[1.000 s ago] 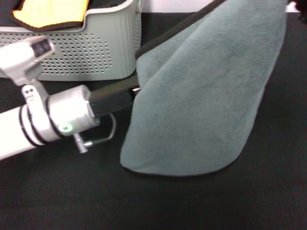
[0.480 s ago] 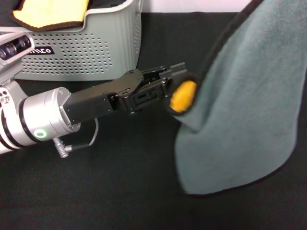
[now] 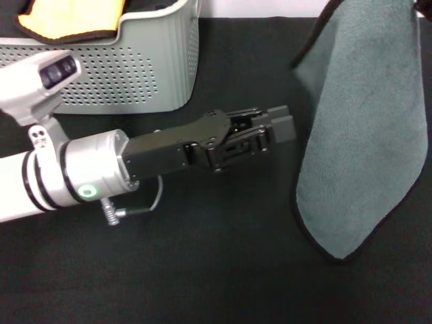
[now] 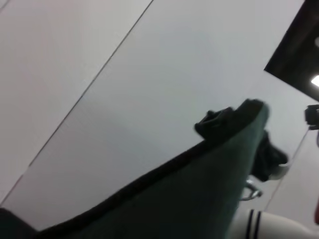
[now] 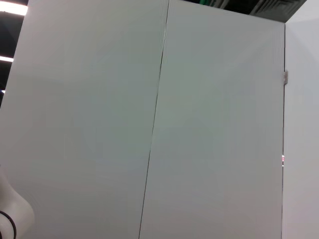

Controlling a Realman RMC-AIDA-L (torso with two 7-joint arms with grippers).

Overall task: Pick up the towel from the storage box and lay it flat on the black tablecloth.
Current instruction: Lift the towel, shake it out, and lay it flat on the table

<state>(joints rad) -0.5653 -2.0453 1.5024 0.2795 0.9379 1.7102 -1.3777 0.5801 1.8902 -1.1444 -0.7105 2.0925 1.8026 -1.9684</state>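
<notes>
Near the desk's right edge, the big grey fleecy towel [image 3: 361, 135] hangs bunched; my left gripper [image 3: 280, 128], fingers partly open and holding nothing, may miss its corner, and I cannot tell about the right gripper's fingers.

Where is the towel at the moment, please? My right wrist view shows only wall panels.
Observer: In the head view the towel hangs at the robot's right above the black tablecloth, grey face showing, not laid flat.
Operator: Does the left end effector hold it?
Observer: No. The left end effector sits beside the towel, apart from it, partly open with nothing in its grip.
Operator: Is anything in the storage box?
Observer: Yes, a smaller yellow-orange cloth lies in the storage box, at the far left of the tablecloth.
</notes>
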